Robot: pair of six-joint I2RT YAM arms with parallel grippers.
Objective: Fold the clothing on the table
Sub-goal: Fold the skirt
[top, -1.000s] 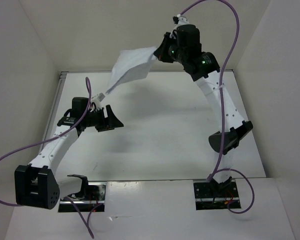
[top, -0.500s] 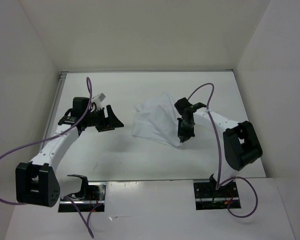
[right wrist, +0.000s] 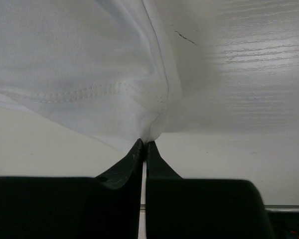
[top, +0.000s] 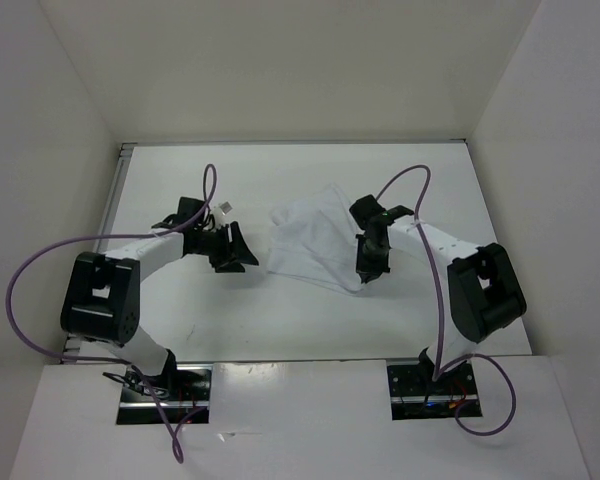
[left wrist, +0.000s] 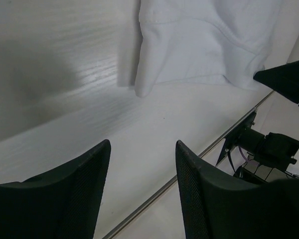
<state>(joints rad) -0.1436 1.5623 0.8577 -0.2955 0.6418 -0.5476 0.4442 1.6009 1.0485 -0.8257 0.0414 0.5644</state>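
The white clothing point(top: 315, 240) lies crumpled on the table point(top: 310, 320) near the middle, between the two arms. My right gripper point(top: 365, 278) is shut on the clothing's near right corner; in the right wrist view the fabric point(right wrist: 89, 74) bunches into the closed fingertips point(right wrist: 145, 144). To the left of the cloth my left gripper point(top: 242, 252) stands open with nothing between its fingers. In the left wrist view the cloth point(left wrist: 204, 45) lies ahead, well beyond the open gripper point(left wrist: 142, 144).
White walls point(top: 70, 110) close the table in on the left, back and right. The arm bases and mounting plates point(top: 165, 390) sit at the near edge. Purple cables point(top: 40, 270) loop beside each arm.
The right arm came down from high at the back and laid the cloth on the table, then held still. The left arm swung its gripper right toward the cloth, its jaws narrowing a little.
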